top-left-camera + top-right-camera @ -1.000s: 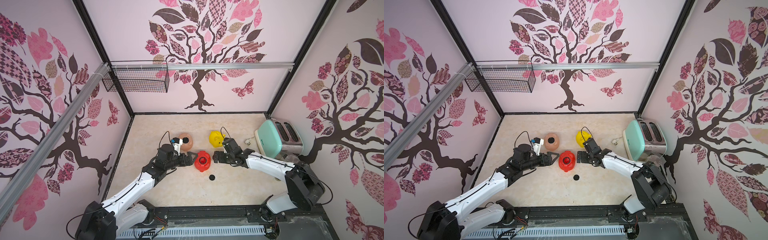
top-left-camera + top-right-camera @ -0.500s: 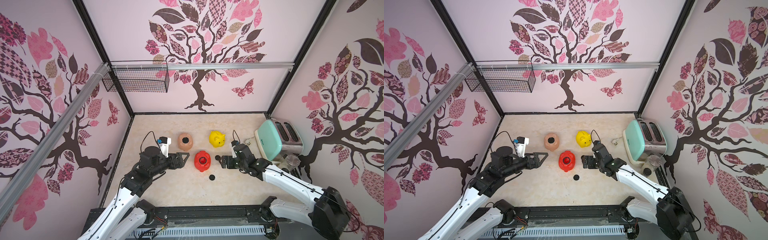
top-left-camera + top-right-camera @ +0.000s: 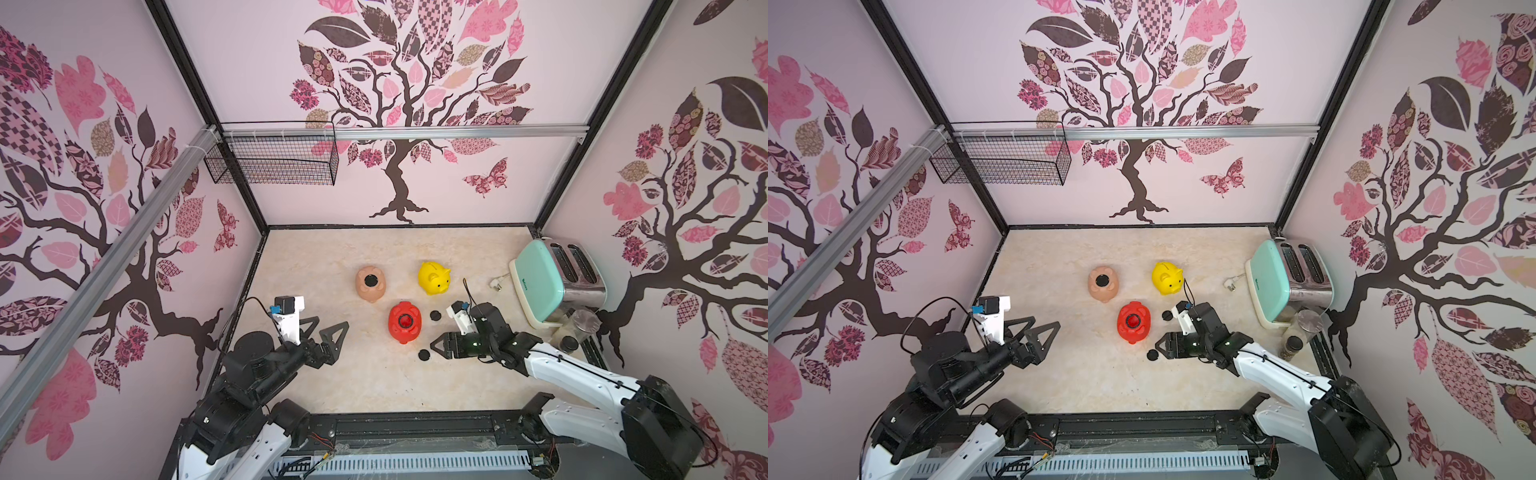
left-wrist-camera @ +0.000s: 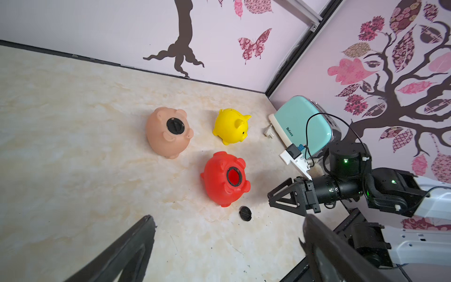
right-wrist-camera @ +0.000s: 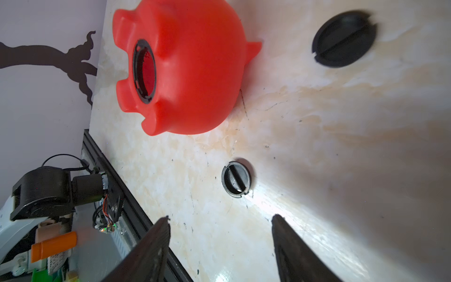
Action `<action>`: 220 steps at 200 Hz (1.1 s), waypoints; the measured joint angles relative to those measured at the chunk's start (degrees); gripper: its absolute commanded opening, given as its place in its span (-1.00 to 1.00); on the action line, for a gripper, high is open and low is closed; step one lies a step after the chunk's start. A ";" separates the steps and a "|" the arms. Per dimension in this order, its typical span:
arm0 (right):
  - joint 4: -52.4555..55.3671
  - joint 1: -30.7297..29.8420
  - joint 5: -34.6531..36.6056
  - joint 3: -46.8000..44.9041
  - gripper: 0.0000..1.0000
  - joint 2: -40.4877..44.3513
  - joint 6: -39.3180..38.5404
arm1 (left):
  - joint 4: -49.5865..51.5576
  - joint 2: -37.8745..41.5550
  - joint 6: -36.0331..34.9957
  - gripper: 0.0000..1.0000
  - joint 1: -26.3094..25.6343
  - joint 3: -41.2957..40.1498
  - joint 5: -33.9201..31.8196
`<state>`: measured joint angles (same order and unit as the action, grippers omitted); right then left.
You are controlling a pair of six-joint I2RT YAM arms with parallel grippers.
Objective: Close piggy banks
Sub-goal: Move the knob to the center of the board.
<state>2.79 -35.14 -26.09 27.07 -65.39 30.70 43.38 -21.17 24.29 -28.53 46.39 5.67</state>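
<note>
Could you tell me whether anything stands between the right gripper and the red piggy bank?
Nothing visible blocks it. Only a flat black plug lies on the table just ahead of the right gripper, jaws open; the red piggy bank, belly hole unplugged, sits beyond.

A: Both top views are bright and even; the frame posts [image 3: 185,62] splay outward toward the edges.

B: In the right wrist view, glare streaks the tabletop [image 5: 219,244], a broad soft shadow darkens one side, and the farther black plug [image 5: 344,39] is blurred. The near jaws look soft too.
</note>
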 measured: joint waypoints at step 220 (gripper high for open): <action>-12.04 -3.06 -5.62 1.92 0.16 -17.14 2.27 | 1.49 -1.09 -0.59 0.93 0.17 -0.39 -1.90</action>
<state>-9.26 -38.20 -31.70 28.99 -82.52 32.97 44.86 -22.26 23.70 -28.36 46.00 3.77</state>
